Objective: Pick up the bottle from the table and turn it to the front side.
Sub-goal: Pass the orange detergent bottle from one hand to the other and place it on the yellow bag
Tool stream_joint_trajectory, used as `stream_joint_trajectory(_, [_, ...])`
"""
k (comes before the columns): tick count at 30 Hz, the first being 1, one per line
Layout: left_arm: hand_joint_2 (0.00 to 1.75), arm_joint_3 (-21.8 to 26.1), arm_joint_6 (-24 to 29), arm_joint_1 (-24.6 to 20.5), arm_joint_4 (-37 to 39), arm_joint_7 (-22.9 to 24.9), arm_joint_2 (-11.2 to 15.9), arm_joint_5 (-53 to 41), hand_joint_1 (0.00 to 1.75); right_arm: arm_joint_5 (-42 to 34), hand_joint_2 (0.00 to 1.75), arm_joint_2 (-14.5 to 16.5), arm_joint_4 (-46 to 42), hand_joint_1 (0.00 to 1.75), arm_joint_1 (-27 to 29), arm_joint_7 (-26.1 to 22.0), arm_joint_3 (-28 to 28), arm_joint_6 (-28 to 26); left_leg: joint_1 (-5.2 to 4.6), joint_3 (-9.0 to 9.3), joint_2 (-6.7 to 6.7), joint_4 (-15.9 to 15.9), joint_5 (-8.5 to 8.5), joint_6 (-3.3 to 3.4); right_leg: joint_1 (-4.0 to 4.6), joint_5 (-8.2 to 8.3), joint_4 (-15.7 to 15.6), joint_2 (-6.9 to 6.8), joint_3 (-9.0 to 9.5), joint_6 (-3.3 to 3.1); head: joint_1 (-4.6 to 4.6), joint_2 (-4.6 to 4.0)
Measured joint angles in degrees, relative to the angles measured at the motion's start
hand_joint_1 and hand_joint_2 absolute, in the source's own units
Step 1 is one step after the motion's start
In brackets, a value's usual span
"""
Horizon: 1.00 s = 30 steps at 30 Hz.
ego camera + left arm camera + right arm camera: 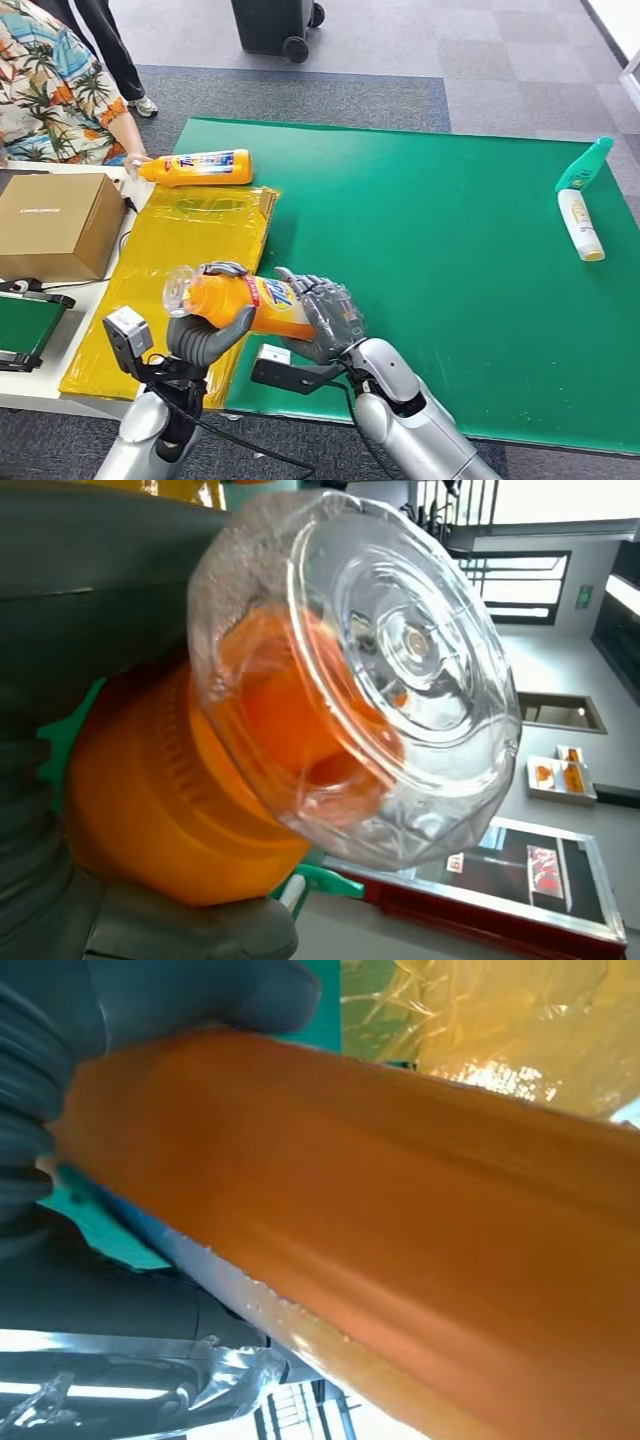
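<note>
An orange bottle with a clear cap lies sideways in the air above the table's near edge, its label facing up. My left hand grips its neck end near the cap. At the base end my right hand holds the body. The left wrist view looks straight at the clear cap and orange neck. The orange body runs across the right wrist view under a dark finger.
A second orange bottle lies at the far left, a person's hand at its cap. A yellow plastic sheet overlaps the green mat. A cardboard box stands left. Far right lie a white bottle and a teal bottle.
</note>
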Motion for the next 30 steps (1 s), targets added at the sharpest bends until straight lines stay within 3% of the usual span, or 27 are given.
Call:
stream_joint_trajectory(16, [1.75, 3.01, 6.02, -0.67, -7.16, -0.60, 2.31, -7.72, 1.75, 0.41, 1.75, 0.47, -0.37, 0.00, 1.41, 0.84, -0.26, -2.25, 0.00, 0.00, 0.01, 0.00, 0.00, -0.01, 0.01, 0.00, 0.01, 0.01, -0.02, 0.00, -0.01, 0.01])
stream_joint_trajectory(21, [1.75, 6.00, 4.76, -2.05, -9.09, 2.02, 4.91, -9.41, 1.75, 0.69, 1.75, 0.46, -1.45, 0.00, 3.56, 0.86, -0.77, -2.42, 0.01, 0.00, 0.00, 0.00, 0.01, -0.01, 0.02, 0.00, 0.03, 0.01, -0.02, -0.01, -0.02, 0.01])
stream_joint_trajectory(30, [1.75, 11.39, 1.65, -1.18, -9.74, 7.92, 12.33, -20.06, 1.75, 0.89, 1.75, 0.40, -3.03, 0.00, 6.17, 1.23, -3.05, -3.33, 0.04, -0.01, 0.02, -0.01, 0.01, -0.02, 0.05, -0.02, 0.04, 0.02, -0.03, -0.04, -0.01, 0.00])
